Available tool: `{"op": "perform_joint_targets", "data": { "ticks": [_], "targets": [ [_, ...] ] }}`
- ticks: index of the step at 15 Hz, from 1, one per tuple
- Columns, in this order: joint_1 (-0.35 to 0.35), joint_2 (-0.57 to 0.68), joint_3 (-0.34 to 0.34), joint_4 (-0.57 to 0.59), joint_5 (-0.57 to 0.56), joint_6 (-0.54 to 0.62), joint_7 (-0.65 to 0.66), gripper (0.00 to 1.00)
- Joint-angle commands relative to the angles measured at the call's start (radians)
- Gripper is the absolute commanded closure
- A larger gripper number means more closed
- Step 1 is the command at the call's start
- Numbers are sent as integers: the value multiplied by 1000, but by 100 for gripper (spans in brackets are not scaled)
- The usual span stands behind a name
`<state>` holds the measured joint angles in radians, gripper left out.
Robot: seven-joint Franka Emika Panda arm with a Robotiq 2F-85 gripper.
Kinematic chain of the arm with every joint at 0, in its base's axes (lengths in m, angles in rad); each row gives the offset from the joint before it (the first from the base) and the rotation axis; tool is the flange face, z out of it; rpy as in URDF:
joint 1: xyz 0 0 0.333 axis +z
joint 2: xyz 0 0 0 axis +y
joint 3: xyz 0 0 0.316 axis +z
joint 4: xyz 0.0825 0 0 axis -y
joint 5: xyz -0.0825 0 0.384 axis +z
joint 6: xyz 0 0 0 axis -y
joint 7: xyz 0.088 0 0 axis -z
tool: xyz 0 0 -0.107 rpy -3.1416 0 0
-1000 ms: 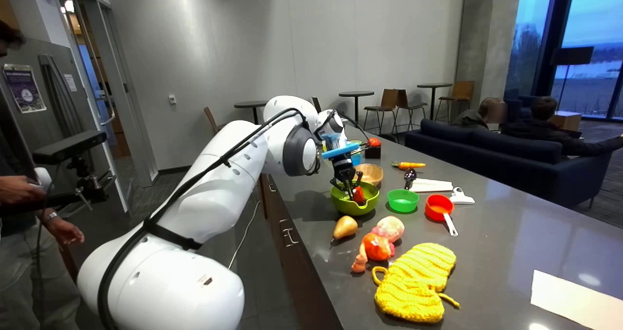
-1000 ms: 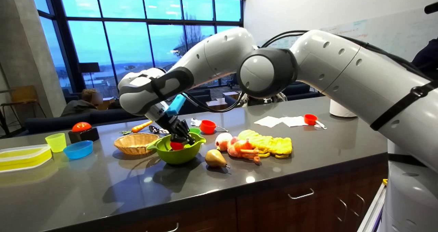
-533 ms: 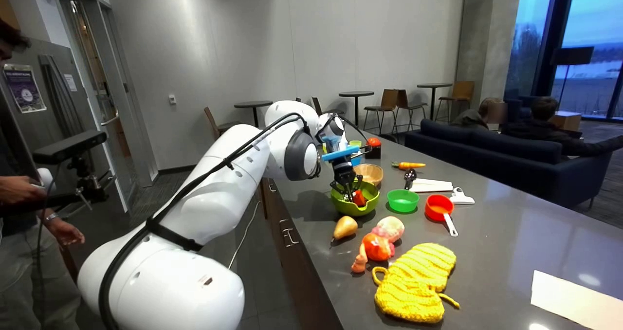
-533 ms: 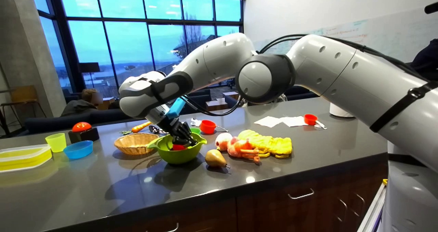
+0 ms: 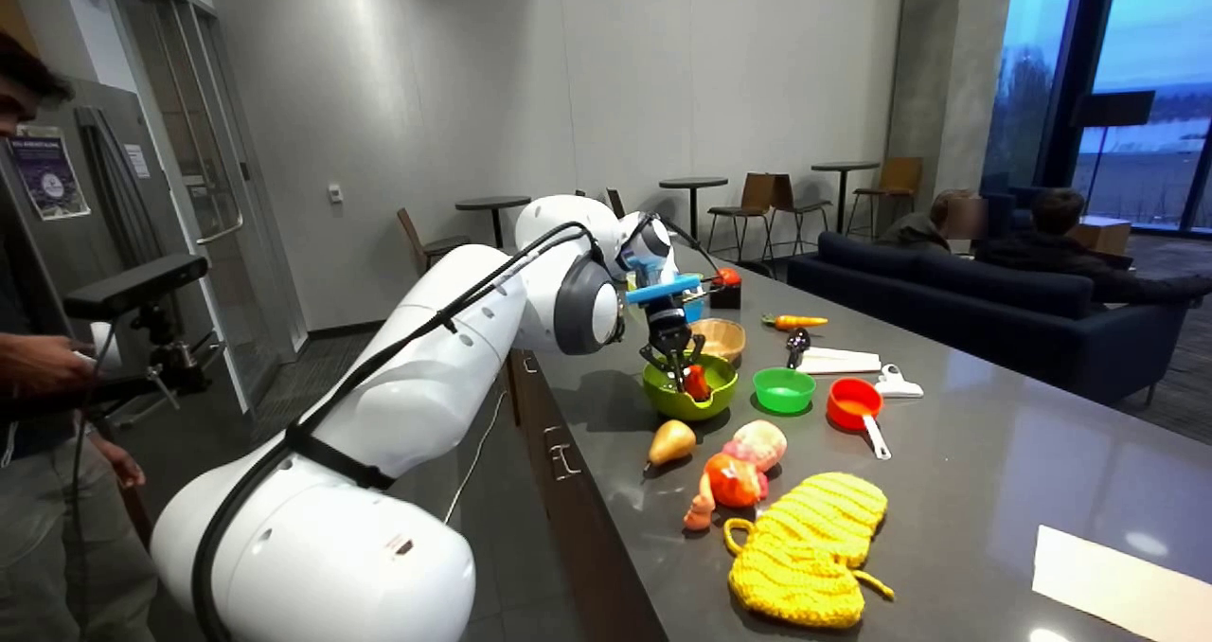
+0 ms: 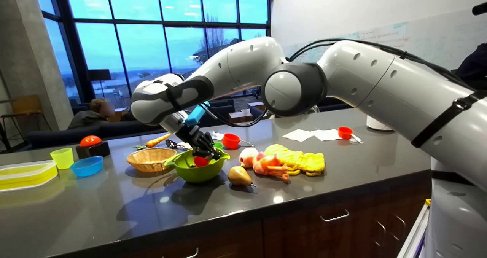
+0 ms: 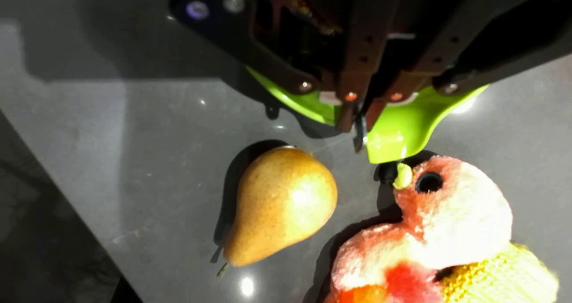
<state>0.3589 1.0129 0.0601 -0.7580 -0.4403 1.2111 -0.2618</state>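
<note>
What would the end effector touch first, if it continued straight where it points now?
Most likely the inside of the green bowl, since the end effector points down into it. Depth is unclear: the red object, close to the tips, could come first.

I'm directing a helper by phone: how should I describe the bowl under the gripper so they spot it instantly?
On the grey counter, look below the black gripper. There, between the wicker basket and the pear, stands a lime-green bowl with a red object inside. Its pouring spout and larger size set it apart from the small green dish nearby.
</note>
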Motion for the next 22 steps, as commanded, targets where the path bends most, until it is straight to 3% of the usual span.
{"op": "perform_joint_targets", "data": {
  "ticks": [1, 5, 17, 22],
  "targets": [
    [6, 29, -4, 73, 5, -85, -18, 99],
    [15, 43, -5, 102, -3, -158, -30, 99],
    [14, 67, -1, 137, -5, -159, -63, 99],
    [7, 69, 11, 148, 26, -210, -89, 99]
  ]
}}
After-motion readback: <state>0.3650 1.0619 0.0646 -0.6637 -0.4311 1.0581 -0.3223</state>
